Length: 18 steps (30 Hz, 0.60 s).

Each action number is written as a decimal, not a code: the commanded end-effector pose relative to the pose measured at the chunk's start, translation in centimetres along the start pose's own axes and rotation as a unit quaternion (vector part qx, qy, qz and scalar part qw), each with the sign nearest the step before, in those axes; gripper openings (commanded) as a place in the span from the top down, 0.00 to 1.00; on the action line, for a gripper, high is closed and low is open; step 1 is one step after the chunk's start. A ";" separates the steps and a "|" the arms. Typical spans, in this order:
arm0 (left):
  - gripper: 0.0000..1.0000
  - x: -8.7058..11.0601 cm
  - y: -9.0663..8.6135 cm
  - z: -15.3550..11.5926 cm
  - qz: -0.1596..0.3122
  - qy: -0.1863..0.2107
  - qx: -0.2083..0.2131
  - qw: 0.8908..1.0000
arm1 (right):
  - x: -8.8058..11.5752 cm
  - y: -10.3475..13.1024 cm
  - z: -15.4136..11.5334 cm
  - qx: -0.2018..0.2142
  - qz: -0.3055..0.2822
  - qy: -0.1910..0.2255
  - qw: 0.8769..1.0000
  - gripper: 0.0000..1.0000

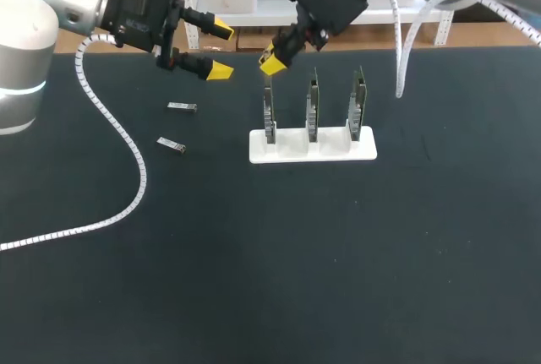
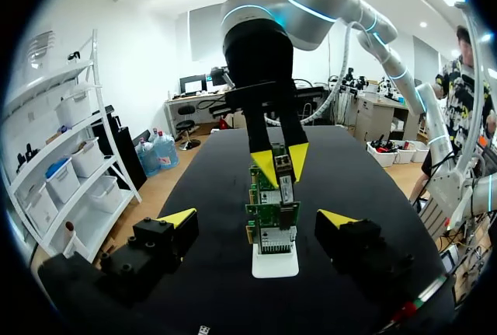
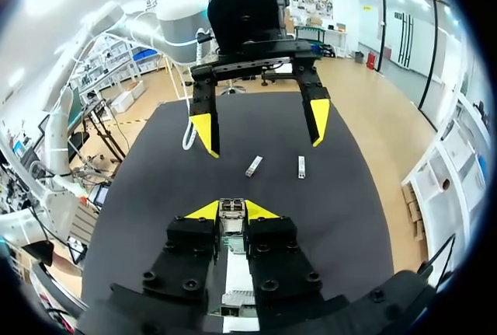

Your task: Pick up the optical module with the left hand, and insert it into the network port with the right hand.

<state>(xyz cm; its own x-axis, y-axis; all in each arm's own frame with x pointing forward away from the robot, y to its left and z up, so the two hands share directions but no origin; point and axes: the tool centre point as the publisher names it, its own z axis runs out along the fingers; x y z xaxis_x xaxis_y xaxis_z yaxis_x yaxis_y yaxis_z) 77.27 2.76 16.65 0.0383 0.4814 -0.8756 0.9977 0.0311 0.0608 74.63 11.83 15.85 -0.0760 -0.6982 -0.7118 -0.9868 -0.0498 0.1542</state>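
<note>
right pincer (image 1: 272, 60) clamps the optical module (image 2: 285, 173) just above the left-end board (image 1: 269, 115) near the desk's (image 1: 338, 279) far edge, long axis roughly downward; our left pincer (image 1: 221, 49) hangs released.

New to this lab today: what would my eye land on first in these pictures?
The right claw pinches a module over the end one of three boards standing upright in a white stand. The left claw hangs open beside it, and two loose modules lie on the black table nearby.
</note>
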 end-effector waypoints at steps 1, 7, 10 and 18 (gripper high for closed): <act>0.00 0.0 0.1 0.0 0.000 0.002 0.001 1.000 | 0.6 0.3 0.4 0.004 0.002 -0.005 1.000 1.00; 0.00 0.0 0.1 0.0 0.000 0.002 0.001 1.000 | 0.9 0.2 0.3 0.003 0.004 -0.005 1.000 1.00; 0.00 0.0 0.1 0.0 0.000 0.002 0.001 1.000 | 0.7 0.1 -0.1 0.004 0.001 0.000 1.000 1.00; 0.00 0.0 0.1 0.0 0.000 0.002 0.001 1.000 | 0.5 -0.2 -0.4 0.001 -0.005 0.007 1.000 1.00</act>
<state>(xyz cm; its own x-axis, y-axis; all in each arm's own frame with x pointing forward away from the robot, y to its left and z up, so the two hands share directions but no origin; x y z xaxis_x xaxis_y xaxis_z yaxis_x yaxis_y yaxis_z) 77.27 2.76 16.65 0.0383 0.4815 -0.8756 0.9977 0.0311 0.0608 74.65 11.28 15.80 -0.0627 -0.7080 -0.7034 -0.9886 -0.0526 0.1411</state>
